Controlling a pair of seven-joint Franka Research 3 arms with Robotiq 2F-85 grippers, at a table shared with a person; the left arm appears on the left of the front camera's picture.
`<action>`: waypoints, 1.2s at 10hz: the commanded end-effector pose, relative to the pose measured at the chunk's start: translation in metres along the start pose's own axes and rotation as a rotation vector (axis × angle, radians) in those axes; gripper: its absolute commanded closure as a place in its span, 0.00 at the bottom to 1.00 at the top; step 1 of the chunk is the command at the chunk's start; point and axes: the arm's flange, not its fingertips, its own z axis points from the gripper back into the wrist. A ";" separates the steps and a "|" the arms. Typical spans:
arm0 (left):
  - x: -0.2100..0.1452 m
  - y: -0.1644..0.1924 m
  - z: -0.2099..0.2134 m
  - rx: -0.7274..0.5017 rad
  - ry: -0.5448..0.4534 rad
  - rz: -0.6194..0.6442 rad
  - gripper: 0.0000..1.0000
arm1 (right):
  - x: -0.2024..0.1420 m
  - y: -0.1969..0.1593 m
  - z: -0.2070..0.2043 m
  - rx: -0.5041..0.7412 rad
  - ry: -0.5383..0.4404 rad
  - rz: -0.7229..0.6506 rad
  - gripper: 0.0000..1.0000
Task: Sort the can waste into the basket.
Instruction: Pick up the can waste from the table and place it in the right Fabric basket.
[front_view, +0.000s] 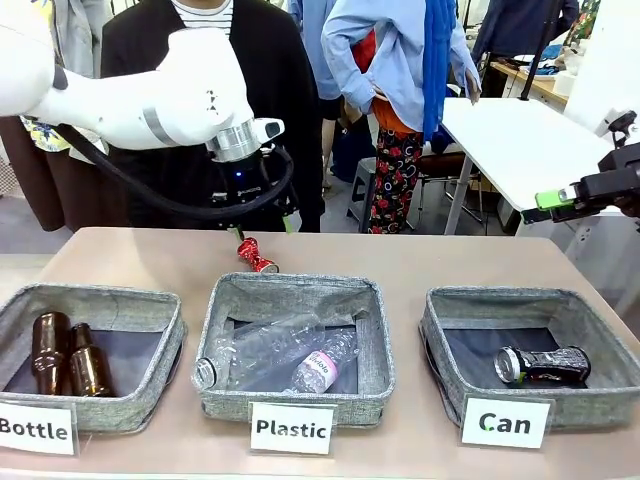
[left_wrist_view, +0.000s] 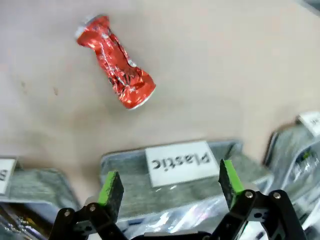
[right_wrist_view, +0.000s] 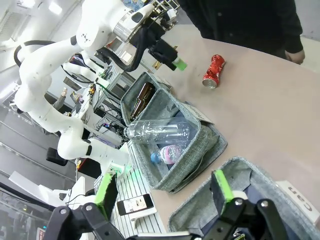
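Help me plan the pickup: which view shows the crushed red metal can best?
The left wrist view: the crushed red metal can shows large, whole and sharp there. The front view shows the can small; the right wrist view shows it small and far off.

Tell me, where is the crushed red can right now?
In the front view the red can lies on the table near the middle, just behind the Plastic basket and close to the left gripper.
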 end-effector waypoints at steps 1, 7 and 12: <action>-0.017 -0.008 -0.012 -0.016 -0.177 0.242 0.00 | 0.000 0.001 0.002 0.003 0.004 0.019 0.00; -0.028 -0.042 -0.057 0.180 -0.295 0.422 0.00 | 0.000 0.001 0.002 0.003 0.004 0.019 0.00; -0.023 -0.034 -0.058 0.241 -0.288 0.384 0.00 | 0.000 0.001 0.002 0.003 0.004 0.019 0.00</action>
